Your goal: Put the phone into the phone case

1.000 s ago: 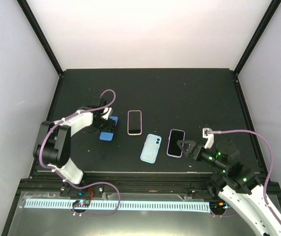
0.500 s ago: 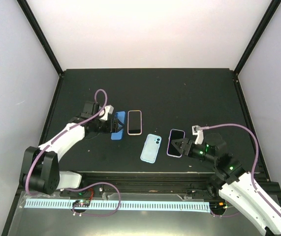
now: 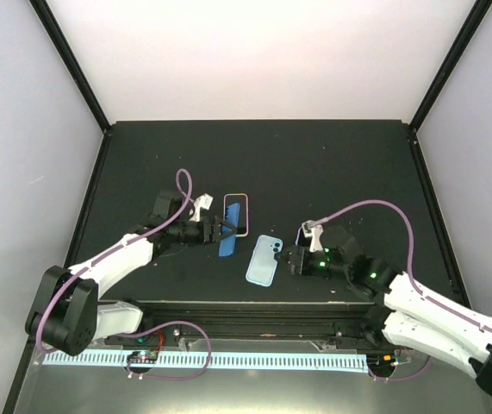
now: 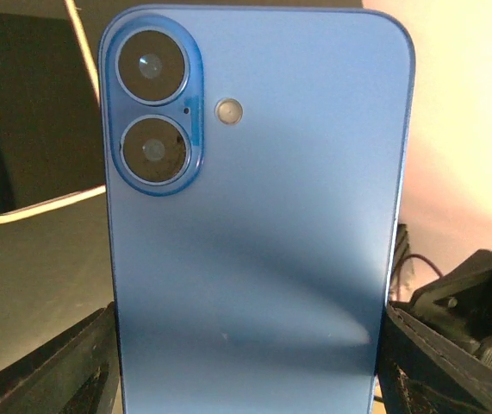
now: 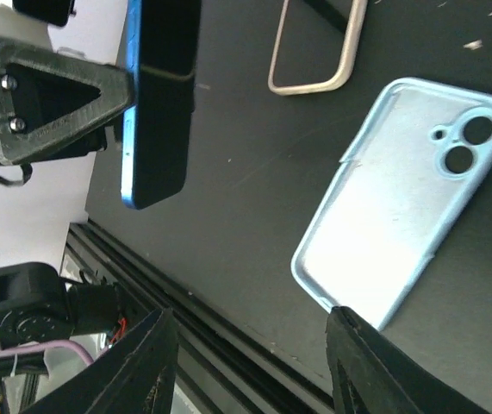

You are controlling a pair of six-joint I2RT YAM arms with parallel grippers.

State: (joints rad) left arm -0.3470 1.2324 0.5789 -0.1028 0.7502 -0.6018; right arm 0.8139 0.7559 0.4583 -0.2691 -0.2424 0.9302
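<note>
Though not yet seated in anything, already lifted and carried most of the way: blue phone (image 3: 227,240) pinched on its long edge in the left gripper (image 3: 219,231), raised off the black table (image 3: 340,164). Moved within the last second from the table's far left to just beside the pink-rimmed case (image 3: 238,207), and so nearer the light blue case (image 3: 264,260), apart from it as yet. Swung in over the same second from the right: right gripper (image 3: 287,260), now at the light blue case's right edge, narrowed from wide to roughly half-spread, holding nothing (covers the purple-rimmed phone seen earlier). Probably means pick-up done and insertion still ahead, with the right arm placed to steady the case.

From above, gives the whole layout but not the case's facing. From the left wrist, fills the frame with the phone's back: twin lenses stacked at upper left, a flash beside them, dark fingers (image 4: 47,371) pressed against both lower sides; shows no case but part of the pink-rimmed one at the left. From the right wrist, settles the case question: lies hollow side up, lens cut-out at the far end, near corner just beside one finger (image 5: 375,371) without being gripped. Also shows the phone edge-on, hanging above the table to the left, dark screen side turned toward the case. Matches, to judge by the paired lens opening.
</note>
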